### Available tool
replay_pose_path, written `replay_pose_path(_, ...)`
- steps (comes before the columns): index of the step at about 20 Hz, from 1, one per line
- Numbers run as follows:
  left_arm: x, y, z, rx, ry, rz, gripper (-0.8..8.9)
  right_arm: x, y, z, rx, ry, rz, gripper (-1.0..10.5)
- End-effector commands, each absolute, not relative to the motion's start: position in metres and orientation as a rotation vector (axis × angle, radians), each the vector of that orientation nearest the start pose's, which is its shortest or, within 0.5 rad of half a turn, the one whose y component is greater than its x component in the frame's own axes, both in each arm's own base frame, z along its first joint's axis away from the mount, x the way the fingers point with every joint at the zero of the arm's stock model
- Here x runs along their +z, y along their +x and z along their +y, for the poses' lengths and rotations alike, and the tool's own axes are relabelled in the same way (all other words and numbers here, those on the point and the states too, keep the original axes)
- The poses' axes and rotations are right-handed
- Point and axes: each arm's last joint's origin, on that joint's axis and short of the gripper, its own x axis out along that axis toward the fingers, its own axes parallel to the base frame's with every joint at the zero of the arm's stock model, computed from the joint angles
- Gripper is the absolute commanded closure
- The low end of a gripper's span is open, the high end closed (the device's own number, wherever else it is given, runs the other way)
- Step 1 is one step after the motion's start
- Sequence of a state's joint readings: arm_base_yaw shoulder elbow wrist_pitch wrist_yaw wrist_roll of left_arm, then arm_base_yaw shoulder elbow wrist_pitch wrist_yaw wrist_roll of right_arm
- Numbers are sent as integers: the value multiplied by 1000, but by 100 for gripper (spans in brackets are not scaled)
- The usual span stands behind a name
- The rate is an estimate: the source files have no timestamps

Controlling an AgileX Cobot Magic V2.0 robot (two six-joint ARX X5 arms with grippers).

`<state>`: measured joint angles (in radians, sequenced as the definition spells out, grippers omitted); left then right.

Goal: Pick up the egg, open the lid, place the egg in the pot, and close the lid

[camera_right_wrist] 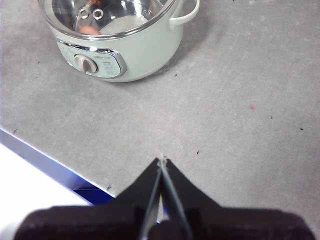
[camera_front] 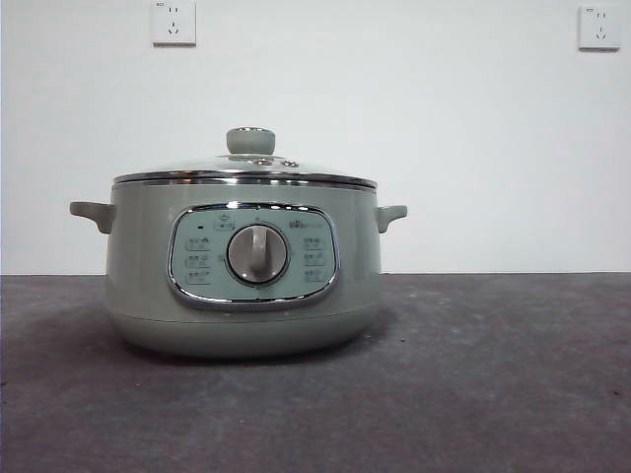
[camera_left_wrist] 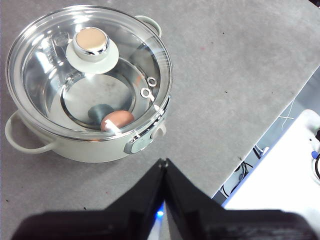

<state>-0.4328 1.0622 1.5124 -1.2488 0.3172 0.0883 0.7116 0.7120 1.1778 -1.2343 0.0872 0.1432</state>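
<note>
Egg sits inside the pot on the desk, glass lid on. Left gripper and right gripper both pinched closed, empty, well clear of it.

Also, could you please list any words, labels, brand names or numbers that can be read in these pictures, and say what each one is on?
None can be read.
Control panel of the pot: a small mark above the dial and small labels either side, too small and blurred to read.
Lid: faint marks on the glass, unreadable.
Wall sockets: no text visible.
</note>
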Motion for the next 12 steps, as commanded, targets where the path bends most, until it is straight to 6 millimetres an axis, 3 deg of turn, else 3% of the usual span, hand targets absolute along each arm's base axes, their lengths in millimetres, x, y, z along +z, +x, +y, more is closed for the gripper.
replay_pose_path(1,425,137,-73,-742,125,784,818,372,64,51,532,-162,760,945)
replay_pose_path(7,432,145,-77,-762,150,666,817,372,64,51,532,-162,759,945)
replay_pose_path(12,459,139,-59,-698,246,232,817,372,64,51,532,-163,761,945)
